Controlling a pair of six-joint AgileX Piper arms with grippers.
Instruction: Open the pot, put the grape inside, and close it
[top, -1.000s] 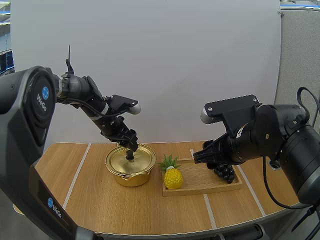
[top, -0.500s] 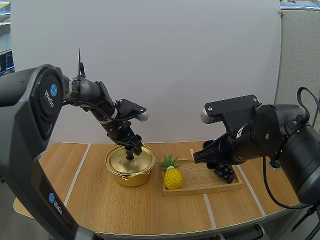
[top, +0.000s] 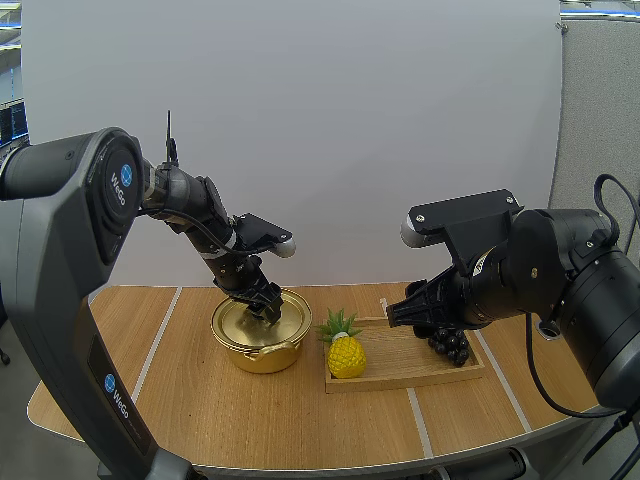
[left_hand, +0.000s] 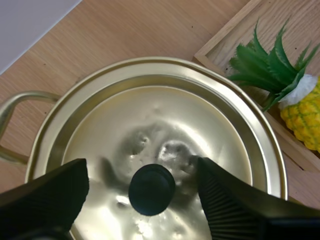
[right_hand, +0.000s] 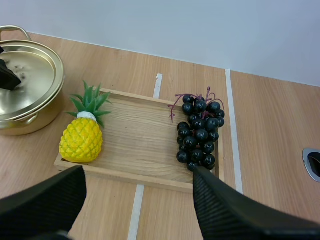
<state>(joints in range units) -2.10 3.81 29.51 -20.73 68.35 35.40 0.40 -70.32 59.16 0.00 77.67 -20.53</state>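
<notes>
There is one shallow wooden tray (right_hand: 140, 147) on the one pale wooden bench (top: 300, 420). On the tray sit one yellow toy pineapple (right_hand: 81, 140) with green leaves and one bunch of dark, near-black grapes (right_hand: 198, 132). Just beside the tray stands one round gold metal pot (top: 262, 358), bearing one gold lid (left_hand: 210, 130) with one black knob (left_hand: 151, 189).

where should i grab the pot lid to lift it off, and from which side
Grip the small black knob at the centre of the lid, coming straight down from above. The lid lies flat and shallow in the pot, so its edge offers little purchase; the knob stands up alone. The left pincer hangs open over it, a finger each side.
</notes>
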